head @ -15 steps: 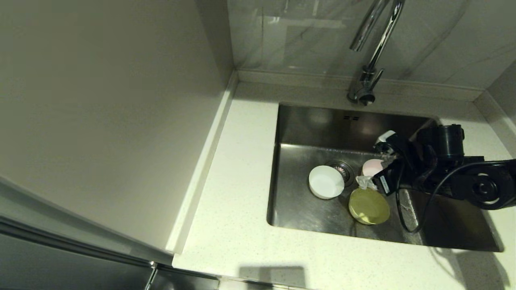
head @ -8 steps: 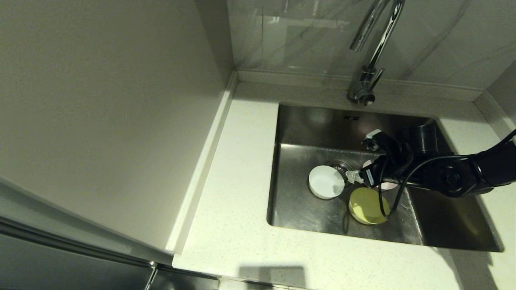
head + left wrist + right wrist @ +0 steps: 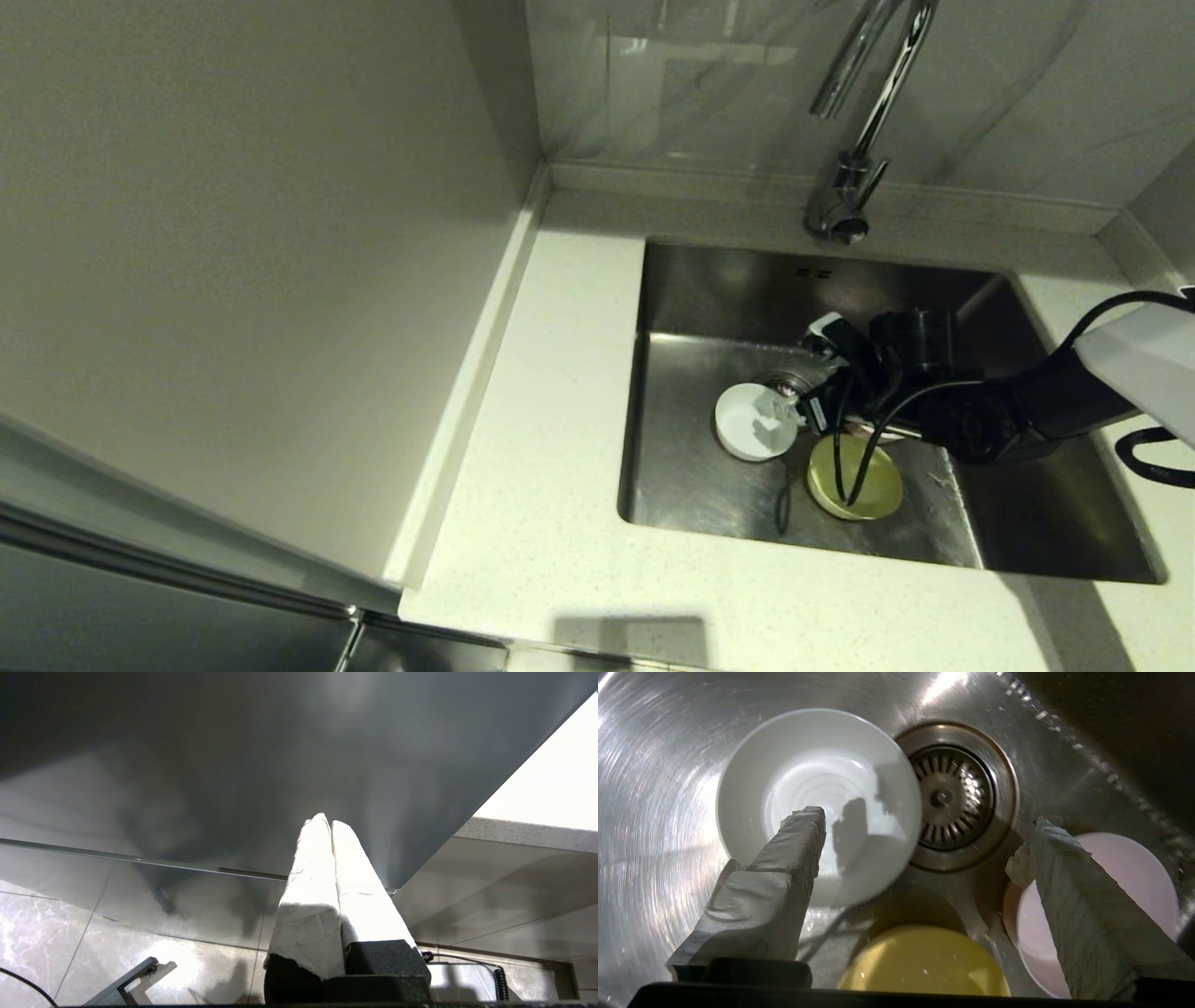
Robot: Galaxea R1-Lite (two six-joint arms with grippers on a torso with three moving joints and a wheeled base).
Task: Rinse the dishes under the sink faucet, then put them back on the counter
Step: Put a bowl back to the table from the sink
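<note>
Three dishes lie in the sink: a white bowl left of the drain, a yellow bowl nearer the front, and a pink bowl, which the arm mostly hides in the head view. My right gripper hangs low in the basin, open and holding nothing. One finger is over the white bowl, the other by the pink bowl's rim. The faucet rises behind the sink, with no water visible. My left gripper is shut and empty, down beside the cabinet front.
The round drain strainer lies between the white and pink bowls. The off-white counter wraps the sink on the left, front and right. A cable loops from my right arm over the yellow bowl.
My right arm has swung left across the sink, from above the pink bowl to over the drain and white bowl. It has dropped lower, with its jaws open throughout. The bowls have not moved.
</note>
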